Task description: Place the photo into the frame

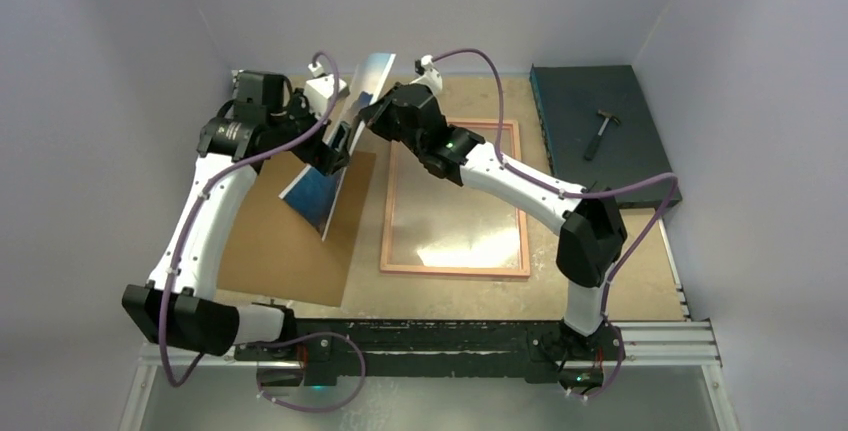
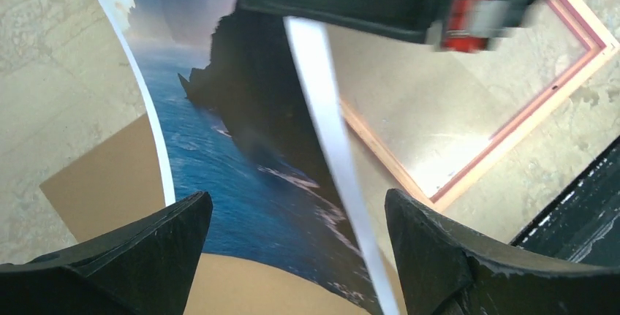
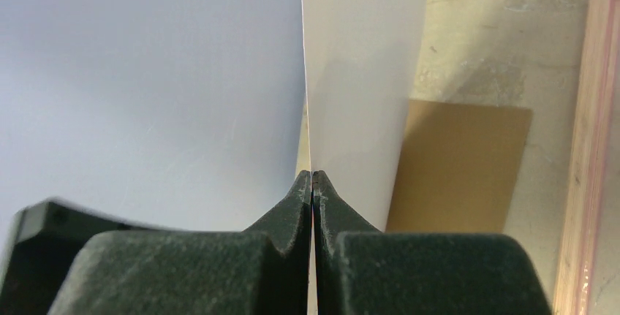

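Note:
The photo (image 1: 318, 191) hangs tilted in the air above the table's left half, its lower corner over the brown backing board (image 1: 290, 251). My right gripper (image 1: 362, 114) is shut on the photo's upper edge; its wrist view shows the tips (image 3: 312, 175) closed on the white back (image 3: 358, 74). My left gripper (image 1: 335, 151) is open beside the photo. In its wrist view the jaws (image 2: 298, 196) stand wide apart, with the printed side (image 2: 241, 161) beyond them. The frame (image 1: 455, 270) lies flat on the table to the right, and shows in both wrist views (image 2: 512, 131) (image 3: 592, 147).
A dark flat box (image 1: 570, 101) stands at the back right with a small hammer (image 1: 600, 131) on it. Enclosure walls close in the left, back and right. A black rail (image 1: 450, 336) runs along the near edge.

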Controlling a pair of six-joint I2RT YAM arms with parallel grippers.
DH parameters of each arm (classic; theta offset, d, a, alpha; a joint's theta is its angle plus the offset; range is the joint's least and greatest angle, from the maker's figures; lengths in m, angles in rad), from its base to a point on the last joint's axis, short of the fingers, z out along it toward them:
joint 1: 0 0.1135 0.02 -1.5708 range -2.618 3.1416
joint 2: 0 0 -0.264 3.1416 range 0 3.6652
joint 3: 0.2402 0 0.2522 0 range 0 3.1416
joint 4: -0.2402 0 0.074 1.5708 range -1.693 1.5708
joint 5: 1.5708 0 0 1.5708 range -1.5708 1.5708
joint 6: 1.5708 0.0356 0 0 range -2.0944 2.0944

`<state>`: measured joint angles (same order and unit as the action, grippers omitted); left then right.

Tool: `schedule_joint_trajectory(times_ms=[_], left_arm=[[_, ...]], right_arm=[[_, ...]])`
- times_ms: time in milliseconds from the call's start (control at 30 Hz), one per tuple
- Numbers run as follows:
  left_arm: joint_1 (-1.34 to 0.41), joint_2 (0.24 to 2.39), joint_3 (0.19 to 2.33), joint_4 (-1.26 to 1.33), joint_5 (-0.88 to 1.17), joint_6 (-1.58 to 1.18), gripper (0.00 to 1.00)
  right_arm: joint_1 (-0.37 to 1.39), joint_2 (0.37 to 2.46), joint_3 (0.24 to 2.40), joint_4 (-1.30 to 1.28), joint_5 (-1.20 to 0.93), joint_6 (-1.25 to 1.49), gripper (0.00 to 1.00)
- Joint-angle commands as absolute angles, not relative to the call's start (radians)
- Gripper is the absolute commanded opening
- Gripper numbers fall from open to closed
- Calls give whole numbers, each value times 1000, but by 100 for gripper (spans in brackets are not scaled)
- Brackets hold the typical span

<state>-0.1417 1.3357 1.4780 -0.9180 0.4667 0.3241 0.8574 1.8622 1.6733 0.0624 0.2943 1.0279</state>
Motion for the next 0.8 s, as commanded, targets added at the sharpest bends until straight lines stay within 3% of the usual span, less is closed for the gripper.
schedule_joint_trajectory(times_ms=[0,167,467,767], left_arm=[[-260,1242,1463,-960,328,259,85],[-333,1209,1371,-904,174,260,73],[-356,1203,1256,-807,70,307,67],[-359,1220,1233,-757,44,311,45]], right_arm=[[868,1833,1702,2,357,1104,0],[875,1857,1731,2,337,1147,0],[874,1858,1732,7,302,1186,0],[874,1868,1735,2,305,1193,1]])
